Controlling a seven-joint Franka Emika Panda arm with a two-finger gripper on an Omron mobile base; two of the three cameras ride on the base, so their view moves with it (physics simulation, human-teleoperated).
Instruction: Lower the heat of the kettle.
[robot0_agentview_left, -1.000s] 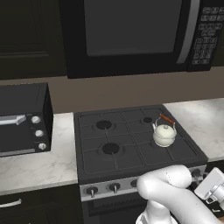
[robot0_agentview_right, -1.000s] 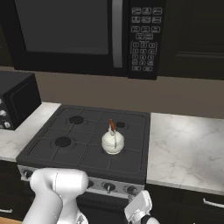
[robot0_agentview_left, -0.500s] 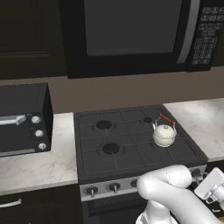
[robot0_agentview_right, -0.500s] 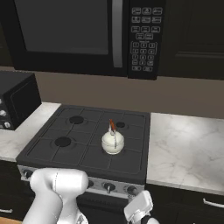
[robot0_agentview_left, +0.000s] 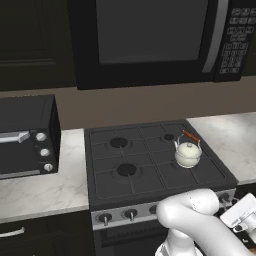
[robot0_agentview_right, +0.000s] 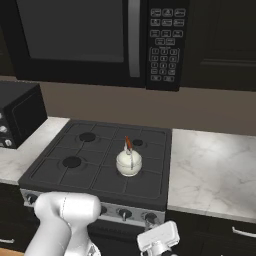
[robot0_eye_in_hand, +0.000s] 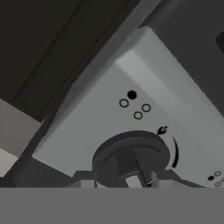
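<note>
— Where's the kettle (robot0_agentview_left: 188, 153)?
— Centre-right of frame, on the stove's (robot0_agentview_right: 100, 170) right burner.
— And the gripper (robot0_eye_in_hand: 139, 180)?
— Tips open around a stove knob (robot0_eye_in_hand: 131, 156); mostly cut off below.

The kettle (robot0_agentview_left: 188, 154) is small, round and cream-white, with a thin arched wire handle carrying a reddish-brown wooden bar, and a small knob on its lid. It stands upright on the dark grate of the stove (robot0_agentview_left: 110, 182), over the right half of the cooktop, about midway between the front and back edges and nearer the right edge. The handle stands raised above the lid (robot0_agentview_right: 129, 156).
</note>
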